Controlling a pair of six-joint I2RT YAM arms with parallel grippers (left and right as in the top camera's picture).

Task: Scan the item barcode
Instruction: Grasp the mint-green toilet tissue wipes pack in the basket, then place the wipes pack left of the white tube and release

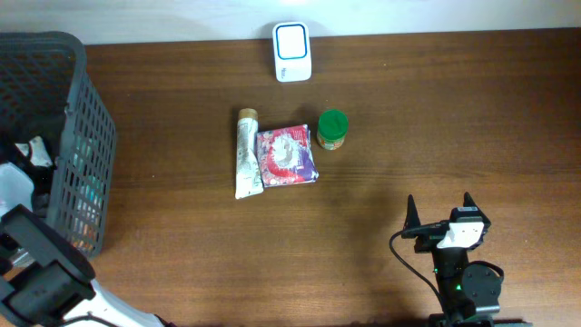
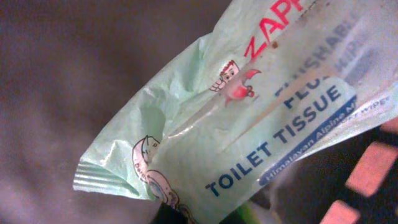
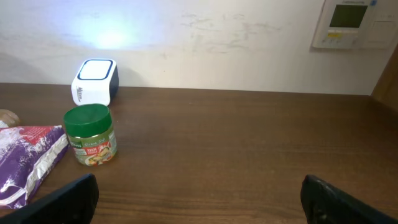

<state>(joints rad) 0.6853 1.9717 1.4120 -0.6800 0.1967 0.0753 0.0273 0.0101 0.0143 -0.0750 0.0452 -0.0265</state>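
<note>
A crumpled pale-green toilet tissue packet [image 2: 249, 124] is observed close up, filling the frame; dark basket lattice [image 2: 357, 198] is noted lower right.

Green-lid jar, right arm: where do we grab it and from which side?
Probably the round green lid of the jar, from above: it stands upright. Set the fingers front and back, since the purple pouch sits close on its left. The right gripper is open.

Overhead, at 5 o'clock, you see the right arm [image 1: 458, 272]: black links, a white-grey block [image 1: 465, 232] at the wrist, a green light [image 1: 458, 287] lower down, and a black cable [image 1: 397, 247] looping out at its 9 o'clock. The right gripper [image 1: 439, 207] has two black tapered fingers [image 1: 410, 211]. At 8 o'clock, the left arm [image 1: 41, 272] shows black segments with white shells.
</note>
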